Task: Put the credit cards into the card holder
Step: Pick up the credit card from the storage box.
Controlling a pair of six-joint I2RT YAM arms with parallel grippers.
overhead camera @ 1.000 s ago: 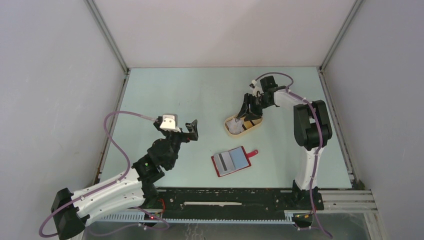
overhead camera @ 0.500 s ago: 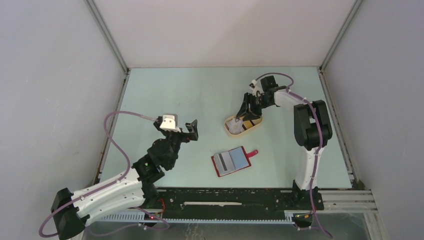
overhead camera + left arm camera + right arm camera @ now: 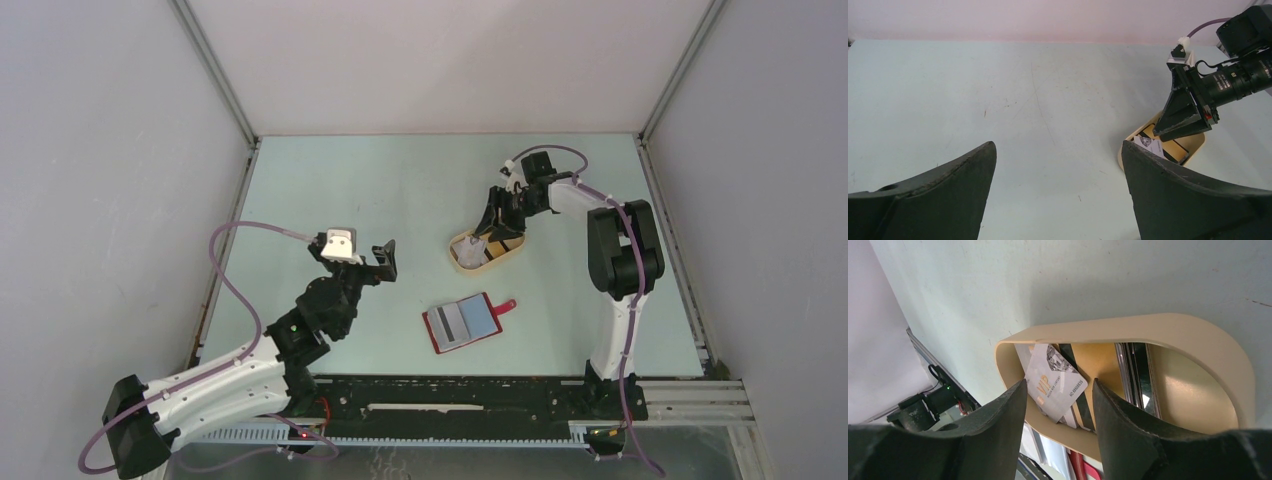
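Pale green table (image 3: 400,180): nothing has shifted this past second. My right gripper (image 3: 1057,390), part-open, straddles a credit card (image 3: 1053,375) tilted in the beige tray (image 3: 1198,335), and I cannot tell if it is gripped. My left gripper (image 3: 1058,147) gapes empty. The card holder (image 3: 465,322) lies open; transfer pending.

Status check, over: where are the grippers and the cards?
Left gripper open, empty. Right gripper straddling VIP card in beige tray; grip unconfirmed. Card holder open; nothing in the way.

The beige tray (image 3: 1198,335) looks like smooth matt plastic; the cards (image 3: 1055,382) are glossy; the counter (image 3: 998,90) is matt, faintly scuffed.
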